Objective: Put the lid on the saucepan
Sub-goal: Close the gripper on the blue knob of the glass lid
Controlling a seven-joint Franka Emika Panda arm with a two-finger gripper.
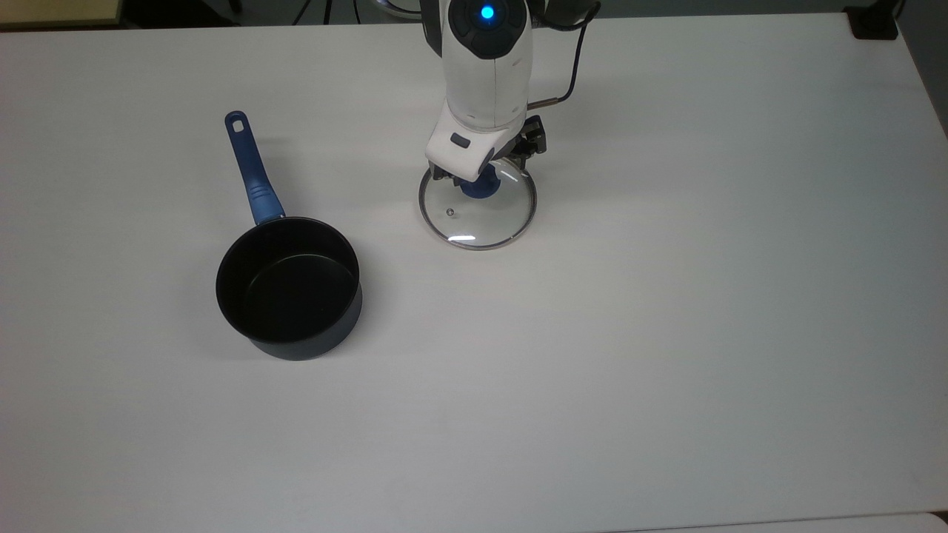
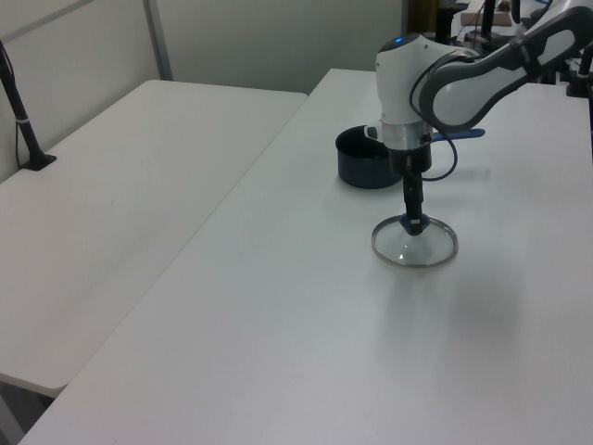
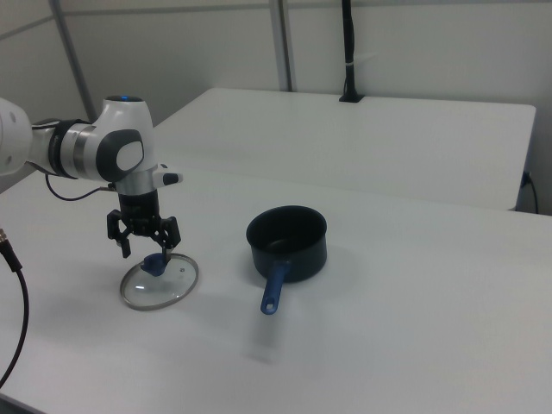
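The glass lid (image 1: 478,206), lying flat well apart from the saucepan (image 1: 289,296), looks rigid, breakable and slick, so its blue knob (image 1: 479,185) is the handhold, which the gripper (image 3: 147,253) straddles with fingers spread

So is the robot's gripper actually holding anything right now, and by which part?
Cannot tell: the gripper is down at the lid's blue knob, lid flat on the table.

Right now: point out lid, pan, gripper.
lid (image 1: 481,222), top view, bare glass near the front rim
pan (image 1: 292,292), top view, black inside floor
gripper (image 3: 153,255), right view, at the blue knob
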